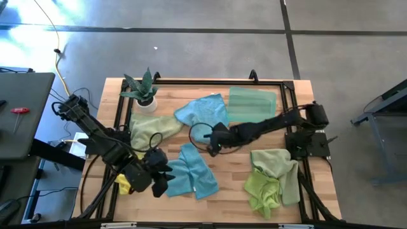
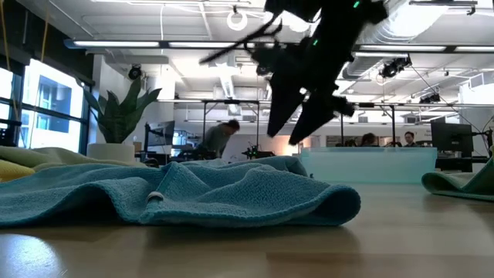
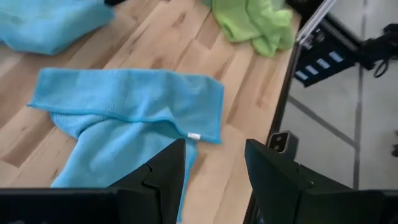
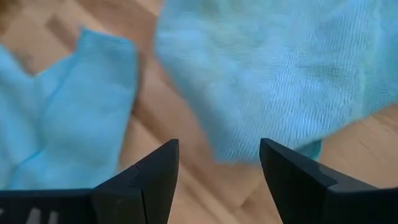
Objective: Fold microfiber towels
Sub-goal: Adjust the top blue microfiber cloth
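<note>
so the left gripper sat over the front left of the wooden table, fingers partly open and empty, right at the edge of a rumpled bright blue microfiber towel. the right gripper hovered mid-table with its fingers apart too, nothing in them, just beside a second light blue towel. a crumpled lime green towel lay front right, a mint green plastic bin at the back.

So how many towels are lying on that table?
6 visible: front blue towel, centre blue towel, pale green towel on the left, sage towel, lime towel, yellow towel mostly hidden under the left arm; more may be hidden.
</note>
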You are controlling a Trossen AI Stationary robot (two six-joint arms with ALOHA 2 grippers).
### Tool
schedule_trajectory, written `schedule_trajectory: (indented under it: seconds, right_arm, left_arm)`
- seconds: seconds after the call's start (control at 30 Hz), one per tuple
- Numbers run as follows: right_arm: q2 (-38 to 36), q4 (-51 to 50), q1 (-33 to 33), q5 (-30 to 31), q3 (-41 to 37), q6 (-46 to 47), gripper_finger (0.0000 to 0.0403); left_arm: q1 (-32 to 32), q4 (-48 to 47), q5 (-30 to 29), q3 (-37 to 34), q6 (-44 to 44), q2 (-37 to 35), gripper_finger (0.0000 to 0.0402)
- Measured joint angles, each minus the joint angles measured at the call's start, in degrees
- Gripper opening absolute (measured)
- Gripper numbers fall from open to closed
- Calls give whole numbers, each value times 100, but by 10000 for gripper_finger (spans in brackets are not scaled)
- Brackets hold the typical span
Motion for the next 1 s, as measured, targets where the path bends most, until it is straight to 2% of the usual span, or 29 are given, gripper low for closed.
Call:
schedule_trajectory:
  seconds: [0.23,0.47,0.87,1.0]
  right_arm:
    - [458,817,-334,-66,0,-207,217]
    - [942,1522,-636,-89,0,-293,217]
    - [1102,2581,-1698,235,2,-1731,217]
    - [1098,3150,-2061,61,2,-2017,217]
  left_arm:
    - [-158,-590,-772,0,-143,-455,156]
    - [-110,-513,-1456,0,208,-984,156]
    - [-96,-222,-2998,0,547,-1683,156]
    - [-94,-163,-3277,0,623,-1685,156]
